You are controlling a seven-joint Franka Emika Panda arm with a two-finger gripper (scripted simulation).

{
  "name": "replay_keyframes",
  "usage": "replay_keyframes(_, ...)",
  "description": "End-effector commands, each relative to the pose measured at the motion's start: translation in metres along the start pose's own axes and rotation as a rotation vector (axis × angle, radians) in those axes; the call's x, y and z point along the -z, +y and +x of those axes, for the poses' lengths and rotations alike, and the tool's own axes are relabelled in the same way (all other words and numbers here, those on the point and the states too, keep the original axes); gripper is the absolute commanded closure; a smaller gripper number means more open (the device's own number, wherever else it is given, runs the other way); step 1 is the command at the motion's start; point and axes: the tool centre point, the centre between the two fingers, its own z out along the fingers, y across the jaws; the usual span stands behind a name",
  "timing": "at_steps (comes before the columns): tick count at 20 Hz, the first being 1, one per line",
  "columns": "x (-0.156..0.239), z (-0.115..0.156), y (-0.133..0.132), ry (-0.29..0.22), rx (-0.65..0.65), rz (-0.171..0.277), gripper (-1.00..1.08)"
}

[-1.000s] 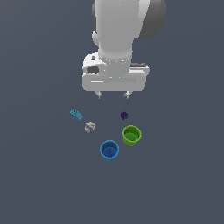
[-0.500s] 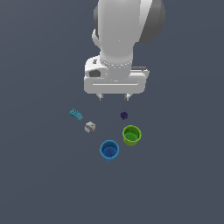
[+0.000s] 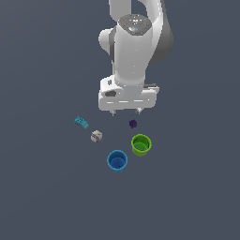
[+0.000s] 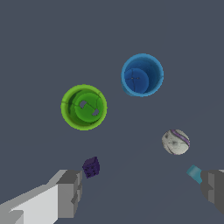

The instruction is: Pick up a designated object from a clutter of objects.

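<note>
The designated object is a tiny dark purple block (image 3: pixel 133 123) lying on the grey floor, just below my gripper (image 3: pixel 125 112) in the exterior view. In the wrist view the purple block (image 4: pixel 91 167) sits close beside one grey fingertip (image 4: pixel 70 192), inside the wide gap to the other fingertip (image 4: pixel 214 188). My gripper (image 4: pixel 142 190) is open and holds nothing. The clutter around it includes a teal ridged bar (image 3: pixel 81 123), a whitish lump (image 3: pixel 96 136), a green cup (image 3: pixel 141 145) and a blue cup (image 3: pixel 117 161).
In the wrist view the green cup (image 4: pixel 83 107) and blue cup (image 4: pixel 141 75) stand upright with their mouths open. The whitish lump (image 4: pixel 176 141) and the teal bar (image 4: pixel 194 173) lie near the other fingertip.
The arm has drifted slightly toward the exterior view's right and a little lower over the purple block. None of the objects has moved.
</note>
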Motion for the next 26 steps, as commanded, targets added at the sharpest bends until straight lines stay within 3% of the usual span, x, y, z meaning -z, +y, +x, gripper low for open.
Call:
replay_keyframes(1, -0.019, -0.004, -0.007, 0.003, 0.031, 0.0, -0.92)
replay_keyframes(15, -0.128, -0.055, -0.05, 0.026, 0.23, 0.006, -0.92)
replay_keyframes(26, -0.172, -0.093, -0.069, 0.038, 0.33, 0.014, -0.92)
